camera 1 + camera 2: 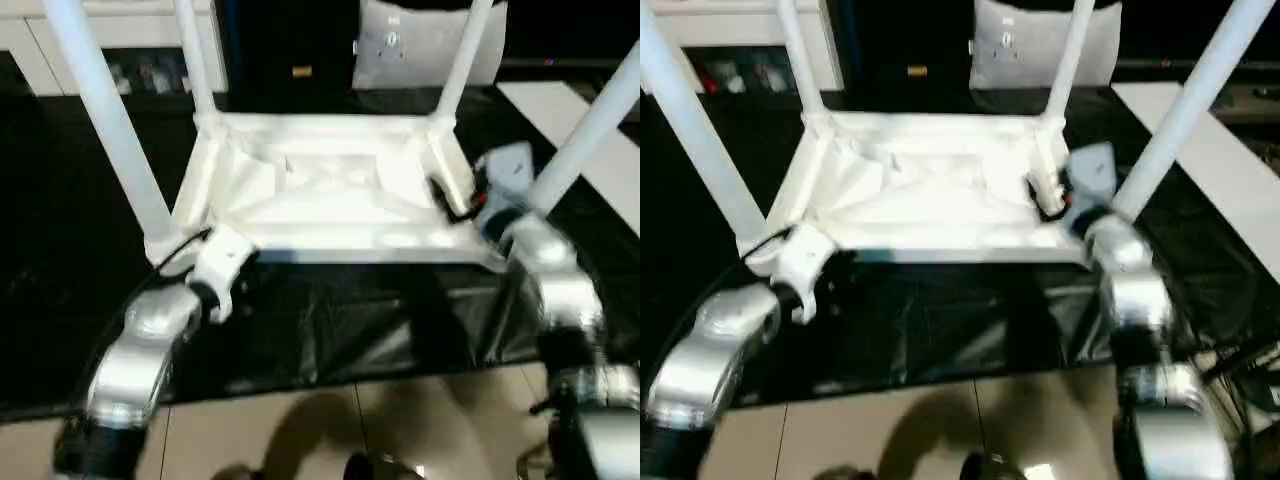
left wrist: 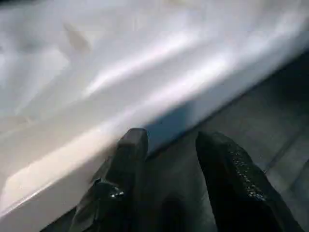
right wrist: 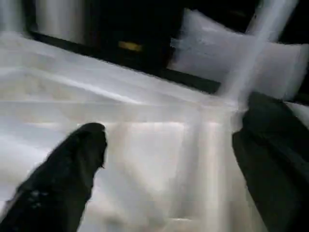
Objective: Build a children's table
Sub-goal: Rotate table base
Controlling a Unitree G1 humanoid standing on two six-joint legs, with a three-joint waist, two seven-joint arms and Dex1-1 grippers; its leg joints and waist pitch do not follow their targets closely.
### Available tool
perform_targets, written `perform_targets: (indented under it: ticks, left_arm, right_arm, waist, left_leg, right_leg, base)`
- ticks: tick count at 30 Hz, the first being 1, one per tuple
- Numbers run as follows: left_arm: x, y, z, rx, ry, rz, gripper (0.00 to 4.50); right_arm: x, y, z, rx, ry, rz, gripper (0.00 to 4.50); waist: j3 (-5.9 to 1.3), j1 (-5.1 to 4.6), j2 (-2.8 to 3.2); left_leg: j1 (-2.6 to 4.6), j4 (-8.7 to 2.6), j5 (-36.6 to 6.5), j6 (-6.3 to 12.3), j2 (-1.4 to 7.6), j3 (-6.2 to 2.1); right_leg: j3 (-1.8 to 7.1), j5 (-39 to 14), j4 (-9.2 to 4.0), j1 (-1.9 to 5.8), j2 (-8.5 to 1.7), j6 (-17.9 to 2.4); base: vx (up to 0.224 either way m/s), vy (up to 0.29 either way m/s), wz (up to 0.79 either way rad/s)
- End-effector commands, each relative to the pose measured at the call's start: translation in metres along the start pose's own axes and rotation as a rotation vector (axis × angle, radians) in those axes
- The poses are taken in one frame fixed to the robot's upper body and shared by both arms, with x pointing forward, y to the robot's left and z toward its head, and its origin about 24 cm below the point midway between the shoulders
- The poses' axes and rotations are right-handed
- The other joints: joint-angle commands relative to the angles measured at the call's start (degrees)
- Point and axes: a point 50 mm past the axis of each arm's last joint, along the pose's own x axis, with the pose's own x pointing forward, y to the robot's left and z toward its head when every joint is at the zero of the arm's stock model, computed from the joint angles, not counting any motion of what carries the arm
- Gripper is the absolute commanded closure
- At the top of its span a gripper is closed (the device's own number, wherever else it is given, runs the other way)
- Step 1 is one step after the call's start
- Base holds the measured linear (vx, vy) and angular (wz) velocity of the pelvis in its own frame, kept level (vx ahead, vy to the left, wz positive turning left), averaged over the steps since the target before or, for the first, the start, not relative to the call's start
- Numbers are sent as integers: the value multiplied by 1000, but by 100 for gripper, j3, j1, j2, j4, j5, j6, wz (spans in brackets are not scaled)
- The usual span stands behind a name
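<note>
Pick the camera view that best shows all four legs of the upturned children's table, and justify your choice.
The left eye view: all four legs rise from the upturned table's corners. The right eye view shows the same. The right wrist view catches one leg; the left wrist view gives the table's rim.

Upside-down children's table (image 1: 330, 195) of smooth white plastic with a soft sheen – its 4 tube legs (image 1: 105, 125) look equally smooth. It rests on a black sheet (image 1: 330, 320) that is glossy and wrinkled, like thin plastic film. Beyond the sheet, beige floor tiles (image 1: 300, 420) shine faintly. The robot's forearms (image 1: 140, 350) are silver, metallic-looking – the left gripper's fingers (image 2: 227, 179) are matt black with a finely grained surface.
</note>
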Motion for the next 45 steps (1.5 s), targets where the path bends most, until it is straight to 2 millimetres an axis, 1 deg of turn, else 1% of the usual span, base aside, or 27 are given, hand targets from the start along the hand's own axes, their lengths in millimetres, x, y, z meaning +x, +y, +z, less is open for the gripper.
perform_targets:
  ticks: [1, 3, 4, 5, 6, 7, 9, 10, 11, 12, 13, 15, 16, 18, 19, 21, 24, 27, 29, 30, 32, 35, 37, 40, 41, 43, 45]
  left_arm:
    - [-8, 5, 5, 3, -69, 36, 219]
    - [-11, 5, 3, 2, -73, 38, 216]
    - [-20, 5, -5, -19, -112, 74, 197]
    - [-24, 6, -8, -25, -133, 91, 197]
    - [-24, 6, -8, -25, -133, 91, 188]
    - [-32, 5, -13, -41, -196, 115, 181]
    - [-41, 6, -19, -26, -247, 155, 165]
    - [-47, 6, -22, 2, -285, 194, 165]
    - [-56, 7, -26, 39, -329, 240, 155]
    - [-59, 6, -26, 53, -343, 253, 149]
    - [-64, 7, -28, 86, -359, 308, 142]
    - [-66, 8, -29, 92, -364, 333, 120]
    - [-71, 11, -29, 103, -386, 386, 112]
    - [-75, 16, -28, 105, -414, 459, 107]
    - [-75, 17, -28, 104, -420, 473, 100]
    - [-74, 21, -28, 103, -428, 495, 76]
    - [-69, 30, -27, 69, -448, 516, 64]
    - [-64, 37, -23, 80, -450, 499, 32]
    - [-58, 44, -23, 84, -408, 486, 24]
    - [-55, 49, -23, 89, -382, 495, 21]
    - [-48, 65, -25, 82, -322, 527, 4]
    - [-38, 82, -20, 37, -307, 492, 4]
    - [-33, 90, -16, 24, -308, 471, 4]
    - [-23, 98, -11, -61, -295, 409, 4]
    - [-17, 102, -7, -106, -289, 367, 4]
    - [-11, 105, 0, -145, -292, 293, 4]
    - [-9, 106, 2, -157, -291, 268, 4]
  right_arm:
    - [-3, 11, 9, 25, -53, 110, 0]
    - [-6, 16, 9, 32, -67, 146, 0]
    - [-14, 28, 6, 81, -70, 210, 0]
    - [-18, 33, 4, 99, -71, 226, 0]
    - [-18, 33, 4, 99, -71, 226, 0]
    - [-25, 43, 1, 122, -73, 258, 0]
    - [-31, 51, -3, 130, -60, 288, 0]
    - [-36, 57, -8, 130, -30, 317, 0]
    - [-41, 63, -14, 117, 14, 345, 0]
    - [-43, 64, -17, 111, 30, 352, 0]
    - [-46, 64, -20, 125, 43, 351, 0]
    - [-46, 64, -21, 135, 47, 349, 0]
    - [-49, 65, -22, 145, 63, 339, 0]
    - [-52, 67, -25, 158, 89, 346, 0]
    - [-53, 67, -25, 163, 96, 350, 0]
    - [-55, 69, -27, 173, 127, 348, 0]
    - [-55, 68, -34, 166, 198, 303, 0]
    - [-54, 65, -37, 180, 228, 266, 0]
    - [-54, 64, -39, 185, 259, 256, 0]
    - [-54, 64, -40, 189, 272, 256, 0]
    - [-54, 65, -41, 193, 284, 249, 0]
    - [-51, 62, -44, 211, 314, 205, 0]
    - [-49, 60, -46, 224, 334, 167, 0]
    - [-46, 55, -49, 238, 357, 132, 0]
    - [-45, 52, -51, 239, 372, 115, 0]
    - [-44, 49, -53, 242, 385, 98, 0]
    - [-43, 49, -53, 247, 388, 95, 0]
  waist:
    - [-395, -3, -17]
    - [-376, -6, -17]
    - [-336, 4, -1]
    - [-328, -2, -7]
    - [-316, -18, -4]
    - [-328, -12, 9]
    - [-306, -13, -1]
    - [-302, -24, -11]
    - [-293, -11, 17]
    - [-299, -27, -2]
    - [-301, -25, 15]
    - [-293, -28, 15]
    - [-285, -26, 0]
    - [-303, -13, 1]
    - [-290, -12, 4]
    - [-297, -5, -2]
    - [-321, 9, -22]
    - [-335, 16, -19]
    - [-340, 16, -13]
    - [-376, 25, -2]
    - [-386, 30, 2]
    - [-403, 53, 9]
    - [-401, 57, -6]
    - [-448, 70, 0]
    - [-451, 72, -72]
    - [-454, 105, -51]
    - [-431, 112, -54]
  left_leg:
    - [-13, -386, -824, 703, 417, -236]
    - [-5, -394, -867, 692, 415, -230]
    - [-3, -403, -932, 661, 389, -232]
    - [-6, -411, -1003, 613, 413, -236]
    - [15, -431, -1152, 551, 414, -243]
    - [44, -422, -1193, 491, 394, -246]
    - [29, -443, -1284, 474, 398, -257]
    - [21, -446, -1340, 457, 387, -258]
    - [31, -451, -1362, 454, 381, -272]
    - [27, -459, -1387, 432, 388, -270]
    - [38, -477, -1408, 429, 415, -284]
    - [30, -491, -1421, 405, 442, -308]
    - [46, -498, -1455, 380, 453, -305]
    - [53, -494, -1399, 345, 462, -304]
    - [34, -504, -1380, 353, 462, -310]
    - [39, -500, -1373, 342, 453, -307]
    - [29, -490, -1246, 347, 433, -310]
    - [30, -491, -1177, 307, 446, -320]
    - [20, -493, -1065, 318, 455, -320]
    - [34, -478, -979, 320, 454, -324]
    - [35, -470, -883, 334, 448, -315]
    - [64, -454, -793, 325, 425, -300]
    - [69, -469, -775, 261, 450, -313]
    - [49, -451, -514, 226, 484, -315]
    - [37, -440, -390, 263, 450, -279]
    - [50, -440, -398, 253, 437, -273]
    - [64, -455, -501, 205, 476, -274]
  right_leg:
    - [483, -2076, -447, 359, -486, -238]
    - [489, -2176, -463, 345, -484, -206]
    - [488, -2360, -521, 348, -477, -104]
    - [486, -2438, -518, 345, -495, -49]
    - [461, -2674, -571, 333, -481, 76]
    - [465, -2736, -596, 327, -488, 119]
    - [455, -2805, -628, 319, -482, 188]
    - [445, -2831, -646, 331, -471, 295]
    - [433, -2861, -663, 323, -468, 335]
    - [424, -2869, -680, 338, -464, 436]
    - [422, -2845, -685, 343, -473, 434]
    - [423, -2729, -669, 348, -473, 400]
    - [436, -2721, -672, 332, -475, 370]
    - [453, -2639, -651, 347, -498, 321]
    - [461, -2600, -645, 351, -497, 307]
    - [474, -2596, -635, 352, -512, 301]
    - [471, -2563, -628, 371, -511, 317]
    - [482, -2478, -606, 372, -529, 288]
    - [498, -2286, -567, 374, -524, 224]
    - [502, -2143, -526, 387, -532, 178]
    - [508, -2003, -512, 386, -530, 132]
    - [514, -1965, -497, 373, -543, 78]
    - [520, -1984, -489, 373, -563, 5]
    - [557, -1500, -376, 395, -600, -256]
    - [578, -1407, -351, 396, -610, -327]
    - [578, -1421, -351, 391, -611, -401]
    - [582, -1463, -365, 379, -620, -423]
  base:
    - [0, 0, 0]
    - [0, 0, 0]
    - [0, 0, 0]
    - [0, 0, 0]
    - [0, 0, 0]
    - [0, 0, 0]
    - [0, 0, 0]
    - [0, 0, 0]
    - [0, 0, 0]
    - [0, 0, 0]
    - [0, 0, 0]
    - [0, 0, 0]
    - [0, 0, 0]
    - [0, 0, 0]
    - [0, 0, 0]
    - [0, 0, 0]
    - [0, 0, 0]
    - [0, 0, 0]
    - [0, 0, 0]
    - [0, 0, 0]
    - [0, 0, 0]
    - [0, 0, 0]
    - [0, 0, 0]
    - [0, 0, 0]
    - [0, 0, 0]
    - [0, 0, 0]
    - [0, 0, 0]
